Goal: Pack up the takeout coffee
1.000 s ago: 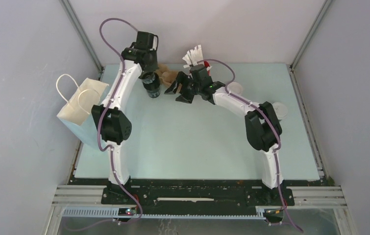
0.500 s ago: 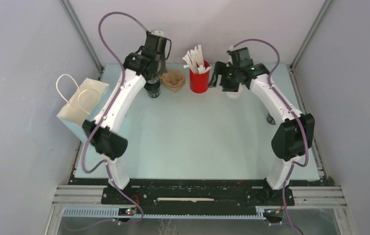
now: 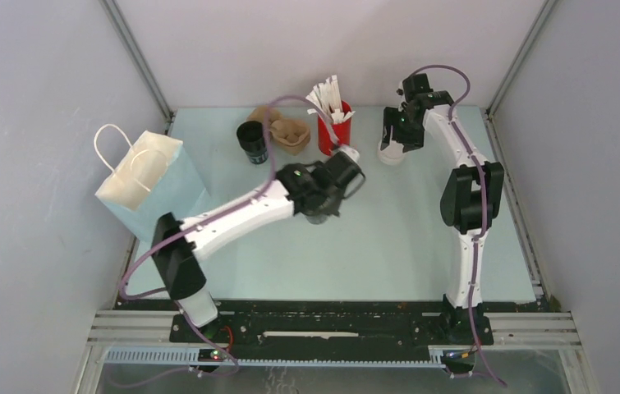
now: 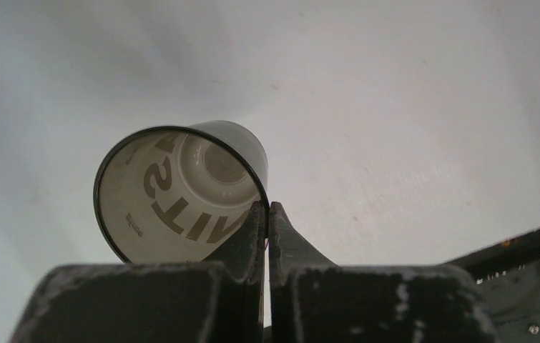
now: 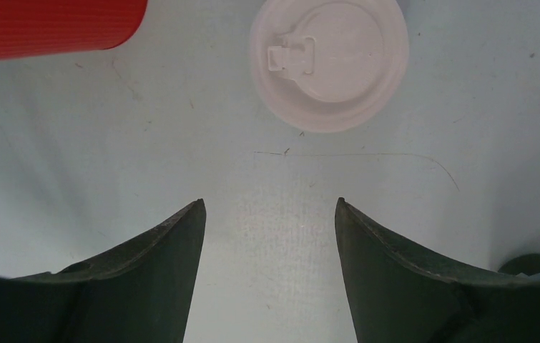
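Pinching the cup (image 4: 181,200) rim, your left gripper (image 4: 267,211) is clamped; right gripper (image 5: 268,204) gapes over the lid (image 5: 329,63). Capping, bagging remain.

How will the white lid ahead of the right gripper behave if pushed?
The white lid looks thin and flat, so probably light and apt to slide on the smooth table. Its low rim may flex if pinched.

Pale blue table (image 3: 388,246): paper bag (image 3: 146,185), black cup (image 3: 251,141), brown paper stack (image 3: 290,134), red holder (image 3: 332,135), white lid (image 5: 327,64).
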You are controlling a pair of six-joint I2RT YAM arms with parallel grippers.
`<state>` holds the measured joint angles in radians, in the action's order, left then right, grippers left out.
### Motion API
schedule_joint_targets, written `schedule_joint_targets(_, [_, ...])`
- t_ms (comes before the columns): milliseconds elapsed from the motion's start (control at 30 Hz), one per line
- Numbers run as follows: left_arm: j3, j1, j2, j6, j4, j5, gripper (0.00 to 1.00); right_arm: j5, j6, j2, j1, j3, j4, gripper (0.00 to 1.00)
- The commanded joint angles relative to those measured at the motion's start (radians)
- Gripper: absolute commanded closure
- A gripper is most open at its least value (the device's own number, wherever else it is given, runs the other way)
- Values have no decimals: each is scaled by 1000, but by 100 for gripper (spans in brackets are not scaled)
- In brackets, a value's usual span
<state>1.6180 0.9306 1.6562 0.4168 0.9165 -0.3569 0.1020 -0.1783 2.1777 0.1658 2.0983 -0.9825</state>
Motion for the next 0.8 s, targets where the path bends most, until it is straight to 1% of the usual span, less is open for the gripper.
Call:
schedule_joint_targets(0, [-47, 109, 52, 31, -89, 9, 100, -8, 51, 10, 3, 72, -53, 25])
schedule_joint_targets(100, [-66, 169, 101, 10, -96, 2, 100, -5, 44, -2, 5, 57, -44, 24])
schedule_joint_targets(167, [-81, 187, 117, 2, -99, -5, 100, -2, 44, -3, 6, 54, -41, 24])
schedule_joint_targets(567, [-137, 191, 156, 7, -147, 31, 100, 1, 49, 0, 10, 35, -32, 24])
schedule_joint_targets(700, [-155, 192, 158, 9, -159, 35, 95, 3, 51, -6, 12, 29, -27, 24])
schedule_joint_targets(767, [-160, 192, 155, 4, -159, 30, 88, 4, 53, -5, 13, 29, -25, 24])
